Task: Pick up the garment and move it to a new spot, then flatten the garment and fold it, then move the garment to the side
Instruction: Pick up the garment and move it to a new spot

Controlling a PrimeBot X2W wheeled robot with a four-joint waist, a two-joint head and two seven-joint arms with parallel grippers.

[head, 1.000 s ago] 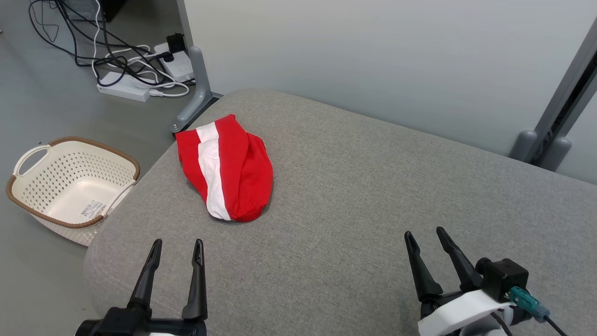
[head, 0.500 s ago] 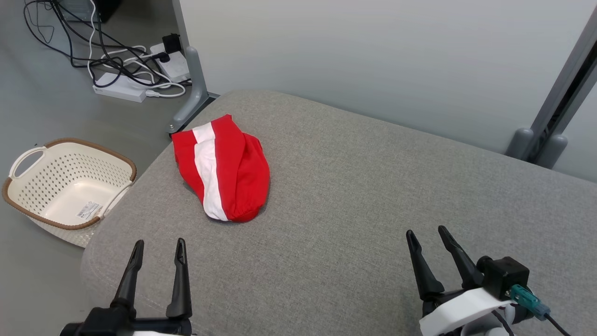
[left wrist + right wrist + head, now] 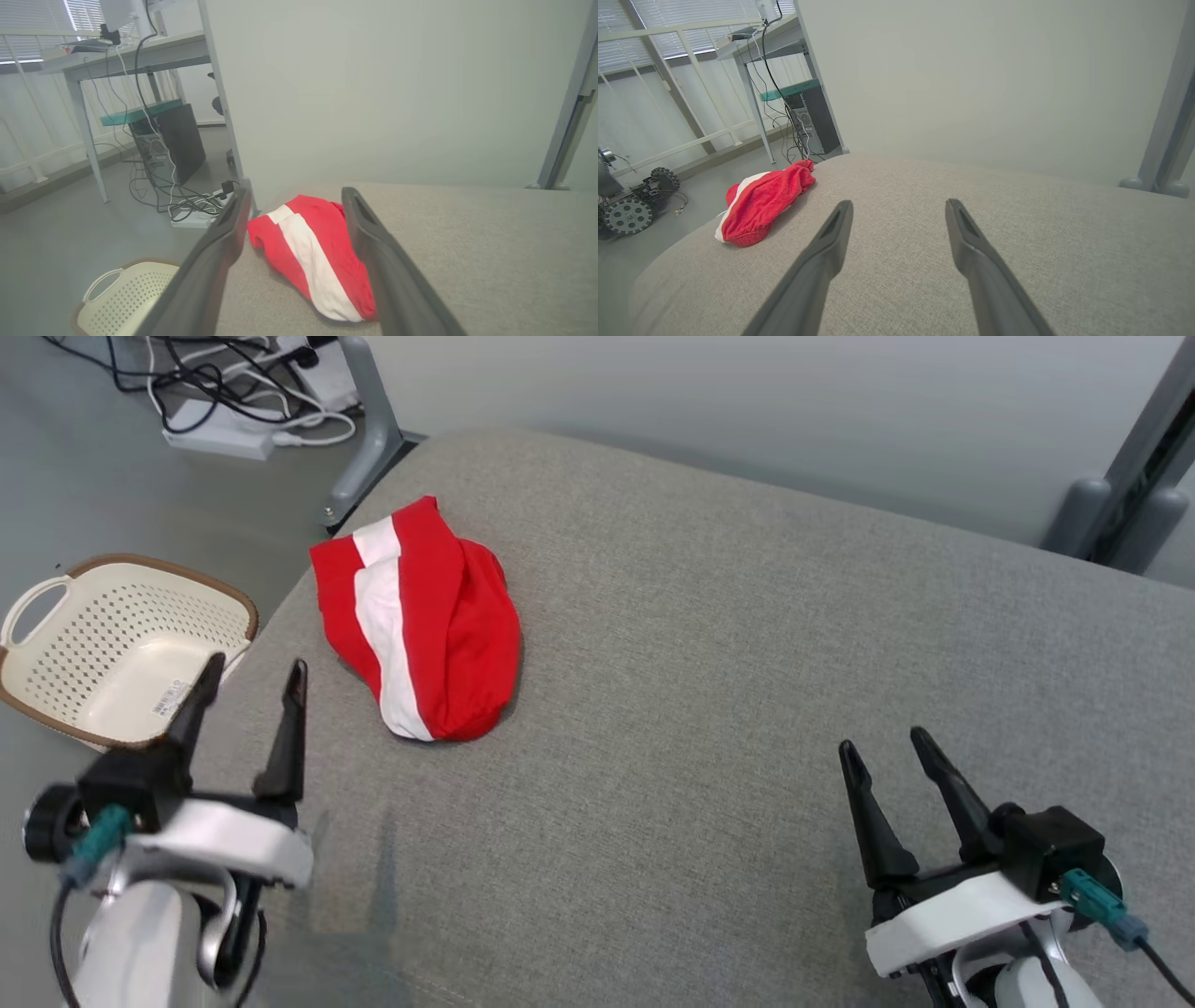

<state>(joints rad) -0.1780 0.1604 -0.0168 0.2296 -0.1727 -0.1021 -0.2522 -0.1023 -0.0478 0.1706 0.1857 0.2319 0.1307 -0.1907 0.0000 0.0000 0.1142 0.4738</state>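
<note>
— What does the garment (image 3: pixel 415 621) look like?
— It is bright red with one wide white stripe down it. It is bunched up in a soft, rounded lump, a bit like a long egg. The cloth looks a little fuzzy.
— Where is it?
— It lies on the big grey cushion (image 3: pixel 747 663), by the far left corner, close to the edge. The cushion is woven and rough-looking, with round edges.
— What about the claws?
— The left claw (image 3: pixel 258 663) is spread wide and holds nothing. It hangs over the cushion's left edge, near the garment but not touching it. The right claw (image 3: pixel 882 740) is spread wide too, with nothing in it, well apart from the garment.
— And on the floor?
— A cream plastic basket (image 3: pixel 103 635) with lots of little holes and a brown rim sits beside the cushion.
</note>
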